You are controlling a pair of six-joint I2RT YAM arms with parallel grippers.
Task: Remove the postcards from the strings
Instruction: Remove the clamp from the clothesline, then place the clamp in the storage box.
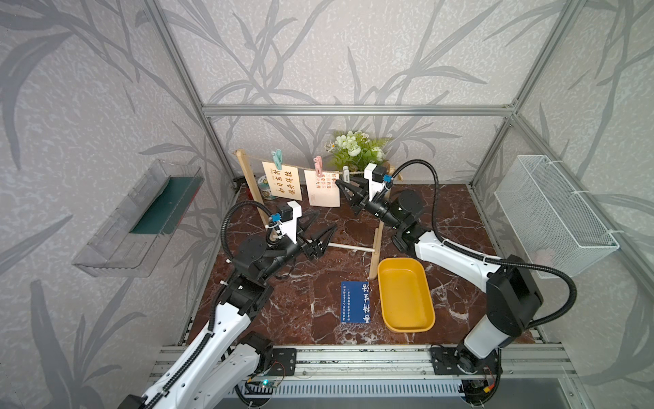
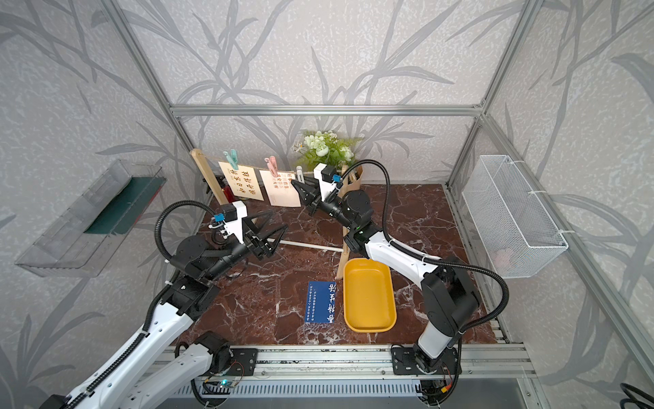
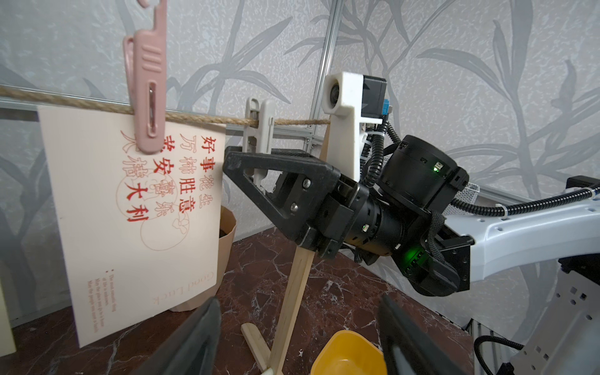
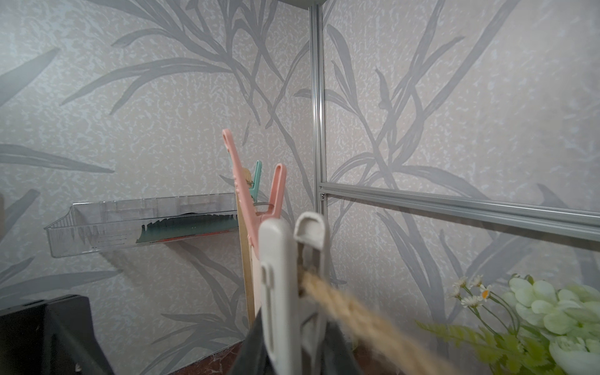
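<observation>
Two cream postcards hang from the twine [image 3: 201, 118]. The blue postcard [image 1: 355, 301] lies flat on the marble table [image 1: 300, 318], just beside the yellow tray [image 1: 380, 283].

Your right gripper [image 1: 339, 183] looks clamped on the white clothespin [image 3: 258, 130], which holds no card. It sits just beside the free edge of the orange-text postcard [image 3: 136, 227]. Your left gripper [image 1: 326, 220] is held high above the dowel crossbar [image 1: 350, 246], jaws apart.

Expect the cards to be light, thin and easily creased. Each is pinched at its top edge only: the pink clothespin [image 3: 146, 97] holds one, and the teal clothespin [image 1: 279, 158] holds the calligraphy postcard [image 1: 282, 184].

Take a card by a lower corner or side edge, or squeeze its pin's handles. A hard tug would likely drag the twine and the light wooden post [image 3: 292, 292].

Open room lies in front of the cards. The flowers [image 1: 355, 145] and back wall sit close behind the line.
</observation>
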